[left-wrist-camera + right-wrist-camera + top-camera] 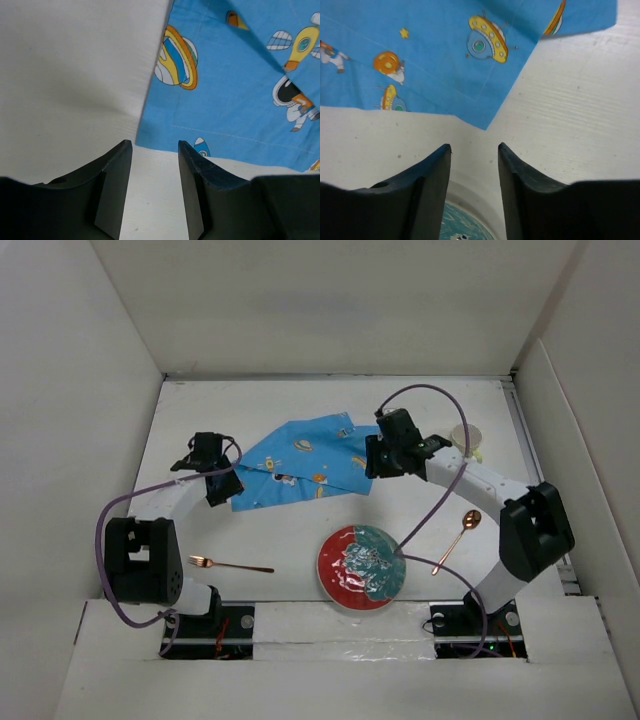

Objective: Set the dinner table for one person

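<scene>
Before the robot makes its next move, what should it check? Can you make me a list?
1. The left gripper is open and empty: ok.
2. The right gripper is open and empty: ok.
3. A corner of the blue mat lies just ahead of each gripper: ok.
4. The blue mat lies flat on the dinner table: not ok, one part is folded over.
5. The plate, fork and spoon are off the blue mat: ok.
6. The right gripper is clear of the plate: cannot tell; its rim shows close beneath in the right wrist view.
</scene>
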You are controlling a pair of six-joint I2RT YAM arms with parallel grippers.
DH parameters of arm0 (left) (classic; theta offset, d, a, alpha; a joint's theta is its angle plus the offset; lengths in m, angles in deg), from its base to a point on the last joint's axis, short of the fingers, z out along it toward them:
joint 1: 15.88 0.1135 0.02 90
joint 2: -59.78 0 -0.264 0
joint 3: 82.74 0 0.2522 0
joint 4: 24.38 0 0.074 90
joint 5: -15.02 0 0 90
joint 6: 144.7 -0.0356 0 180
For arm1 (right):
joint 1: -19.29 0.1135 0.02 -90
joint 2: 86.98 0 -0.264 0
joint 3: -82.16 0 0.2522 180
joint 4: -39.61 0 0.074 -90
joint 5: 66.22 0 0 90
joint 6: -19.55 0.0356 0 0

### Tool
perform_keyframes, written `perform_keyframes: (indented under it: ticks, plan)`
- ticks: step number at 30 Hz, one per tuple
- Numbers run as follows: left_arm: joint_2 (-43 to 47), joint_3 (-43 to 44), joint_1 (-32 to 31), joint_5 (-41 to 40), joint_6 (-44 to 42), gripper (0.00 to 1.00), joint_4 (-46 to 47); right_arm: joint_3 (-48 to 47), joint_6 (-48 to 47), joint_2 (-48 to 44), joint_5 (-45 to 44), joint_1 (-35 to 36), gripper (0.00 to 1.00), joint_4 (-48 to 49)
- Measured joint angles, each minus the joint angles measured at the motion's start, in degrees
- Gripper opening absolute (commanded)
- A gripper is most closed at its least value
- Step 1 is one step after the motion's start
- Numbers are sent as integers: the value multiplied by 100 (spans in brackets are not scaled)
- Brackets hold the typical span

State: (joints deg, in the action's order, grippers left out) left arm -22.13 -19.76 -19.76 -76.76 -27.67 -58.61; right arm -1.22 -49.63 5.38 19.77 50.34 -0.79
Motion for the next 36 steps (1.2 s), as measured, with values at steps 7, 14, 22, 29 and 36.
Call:
perform_keyframes:
  ticks: [7,14,22,29,36]
  plan:
    - [-175,-68,15,7,-138,45,-186,-20,-101,804,350,-22,53,-28]
    - [-345,-68,-17,-46,-269,46,-216,-221,-201,1353,378,48,53,-136]
    - [-540,-20,-109,-365,-409,47,-258,-632,-275,1840,197,225,50,-299]
    - [-879,179,-358,-509,-483,45,-330,-695,-262,1910,9,304,19,-302]
    - [-968,264,-356,-496,-535,28,-315,-695,-197,1908,-114,315,7,-304]
